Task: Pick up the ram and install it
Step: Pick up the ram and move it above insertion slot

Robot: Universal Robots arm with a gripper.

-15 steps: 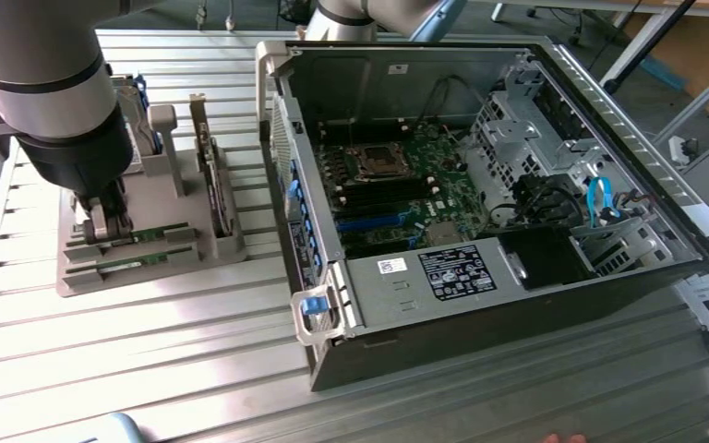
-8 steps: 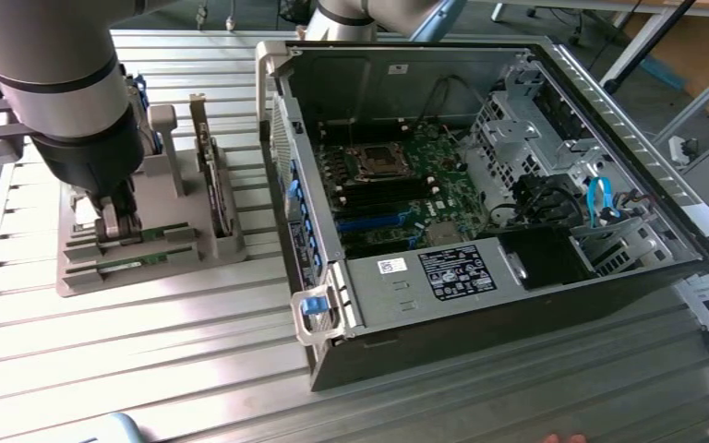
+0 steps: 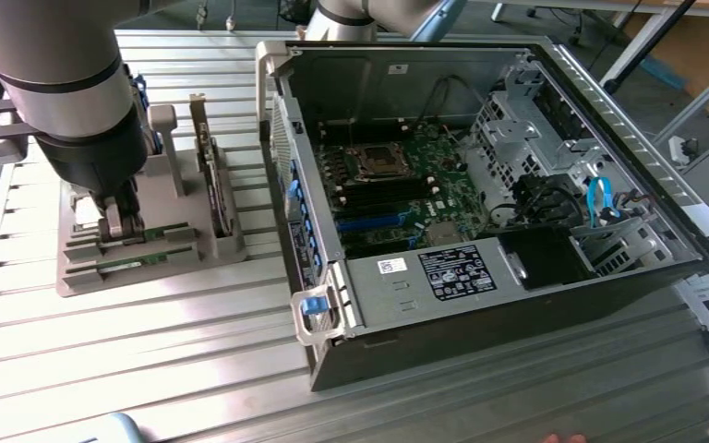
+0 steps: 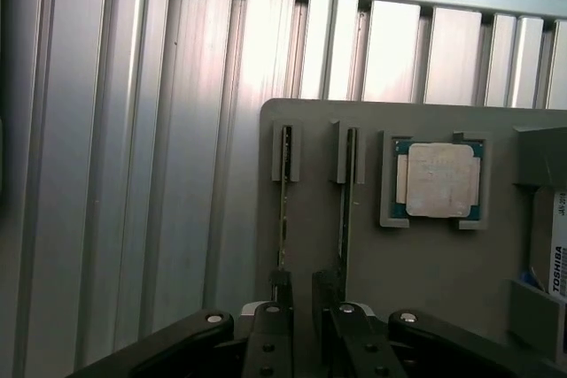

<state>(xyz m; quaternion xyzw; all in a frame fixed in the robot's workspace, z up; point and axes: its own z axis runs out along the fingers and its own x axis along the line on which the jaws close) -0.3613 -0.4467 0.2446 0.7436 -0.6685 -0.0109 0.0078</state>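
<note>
Closest to the wrist camera, the gripper (image 4: pixel 304 297) hangs with its fingers (image 4: pixel 282 289) parted, a bare gap between them and nothing held. Just past the tips, the ram (image 4: pixel 285 192) stands on edge in a slot of the grey holder (image 4: pixel 443 281). A second stick (image 4: pixel 348 192) sits just beside it in a parallel slot. One finger lines up with the ram, but I cannot tell whether the jaws truly straddle it. Farther along the holder lie the processor (image 4: pixel 438 179) in its pocket and a drive (image 4: pixel 556 254) at the edge, all resting on the slatted table (image 4: pixel 133 174).

Seen from outside, the gripper (image 3: pixel 118 221) is low over the holder. A card (image 3: pixel 213 175) stands upright toward the exterior view's left. Beyond that is the open case (image 3: pixel 453 305), whose dark slots (image 3: pixel 386 189) look unfilled.

This appears to be the pick stage, with the grasp not yet made and installing not begun. The grasp likely calls for jaws set squarely astride the one thin stick, closing on its flat faces and staying clear of its neighbour. It then needs a straight pull, so the stick does not bind in its slot.
</note>
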